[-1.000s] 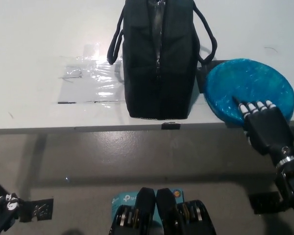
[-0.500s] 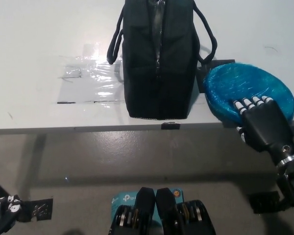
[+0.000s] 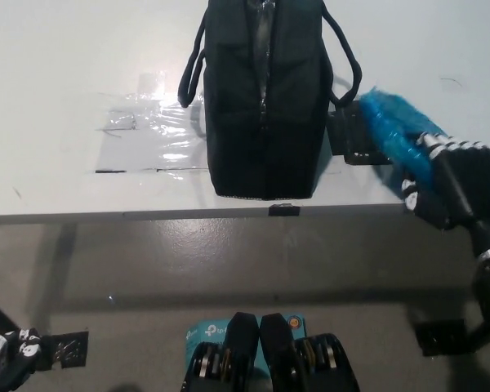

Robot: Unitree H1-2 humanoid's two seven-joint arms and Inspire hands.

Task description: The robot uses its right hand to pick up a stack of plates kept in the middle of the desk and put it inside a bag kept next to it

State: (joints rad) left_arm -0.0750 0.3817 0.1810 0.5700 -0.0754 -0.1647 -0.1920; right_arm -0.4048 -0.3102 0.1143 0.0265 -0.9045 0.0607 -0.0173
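Note:
A stack of blue plates is tilted up on edge at the right of the white desk, lifted off the surface. My black right hand is shut on the stack, gripping its lower right side near the desk's front edge. A black bag with two loop handles stands in the middle of the desk, just left of the plates, its top zipper line running front to back. My white left hand rests low at the bottom left, below the desk; I cannot make out how it is held.
A clear plastic sheet lies taped on the desk left of the bag. A small black pad sits on the desk under where the plates were. The desk's front edge runs across the picture; grey floor lies below.
The plates lay flat on the desk with my right hand over their near edge; now the hand has closed on them and tipped them up on edge, uncovering the black pad.

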